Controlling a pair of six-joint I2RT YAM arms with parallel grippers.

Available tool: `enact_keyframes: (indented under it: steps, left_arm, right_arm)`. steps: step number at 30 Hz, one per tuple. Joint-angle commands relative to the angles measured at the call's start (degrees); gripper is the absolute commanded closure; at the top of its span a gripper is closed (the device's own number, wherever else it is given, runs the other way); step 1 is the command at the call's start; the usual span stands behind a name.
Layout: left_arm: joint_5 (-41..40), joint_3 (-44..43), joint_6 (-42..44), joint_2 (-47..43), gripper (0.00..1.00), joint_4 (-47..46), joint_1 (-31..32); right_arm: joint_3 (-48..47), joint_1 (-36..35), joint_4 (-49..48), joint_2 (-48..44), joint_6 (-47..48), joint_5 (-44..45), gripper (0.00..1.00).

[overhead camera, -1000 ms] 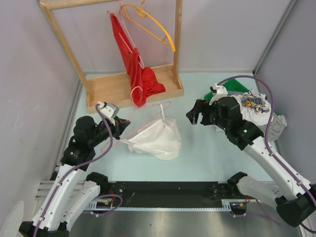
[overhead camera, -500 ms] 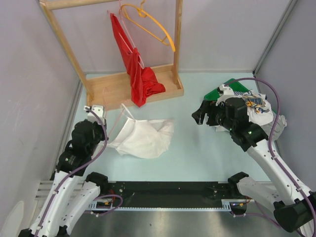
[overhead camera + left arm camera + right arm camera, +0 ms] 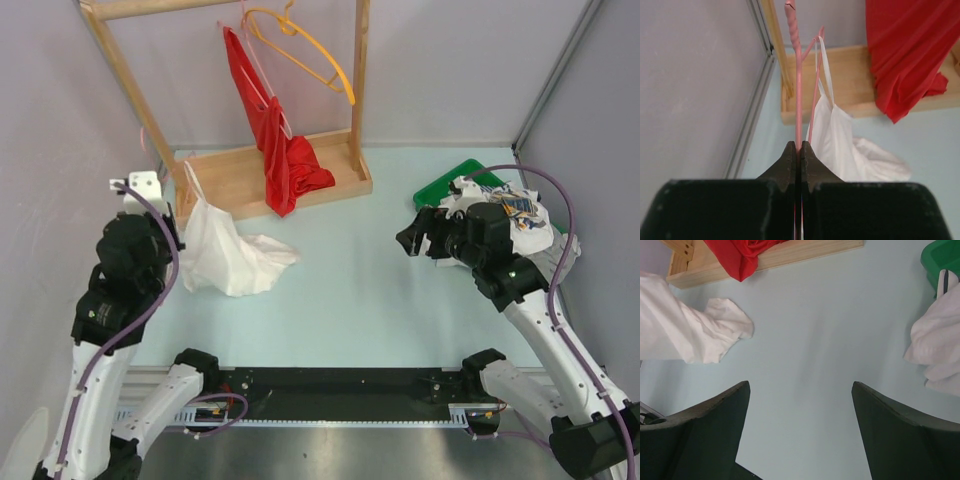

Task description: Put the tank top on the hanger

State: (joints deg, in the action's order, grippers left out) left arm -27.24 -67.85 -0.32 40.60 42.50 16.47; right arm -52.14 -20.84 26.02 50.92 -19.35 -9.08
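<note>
At the desk's left edge the left arm stands raised. Its left gripper is pinched tight on the hanger, whose thin pink wires rise straight out of the closed jaws toward the rack. The tank top hangs beside those wires. One narrow strap runs up to the hanger's upper end and seems looped over it, though the wrist view does not settle that. The body of the top drops to the desk, where its lower part lies bunched and trails to the right, just in front of the rack.

The rack stands along the desk's far edge. A red garment hangs from it with its end lying on the wooden base, and an orange hanger hangs from its top bar.

Toward the desk's right edge the right gripper hovers over bare desk with its jaws spread wide and nothing between them, well apart from the top. Behind it, a heap of clothes lies against a green bin.
</note>
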Motion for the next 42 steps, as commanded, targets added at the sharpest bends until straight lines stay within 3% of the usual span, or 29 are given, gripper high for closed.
enact_keyframes:
  steps: [1,14,18,26,36,42]
  left_arm:
    - [-0.3,-10.5,3.8,5.6,1.0,-1.6,-0.5]
    - [3.8,-41.3,10.0,26.5,1.0,0.7,-1.5]
    - [1.7,-48.5,11.4,31.7,1.0,2.0,-2.0]
    - [6.3,-61.9,11.0,41.1,1.0,2.8,-5.0]
    - [14.0,-68.6,8.2,48.7,1.0,2.1,-11.6]
    - [23.5,-68.7,4.7,50.4,1.0,0.9,-17.9]
  right_arm:
    - [0.9,2.1,-1.8,-1.6,1.0,-3.3,0.12]
    - [3.5,5.5,-3.9,-2.0,0.9,-7.6,0.12]
    - [4.4,6.2,-4.8,-1.8,0.6,-8.5,0.12]
    - [6.0,6.9,-7.1,-0.3,0.0,-10.8,0.12]
    - [7.3,7.4,-9.0,1.2,-0.3,-12.0,0.12]
    - [7.6,8.0,-9.7,2.0,-0.1,-12.5,0.12]
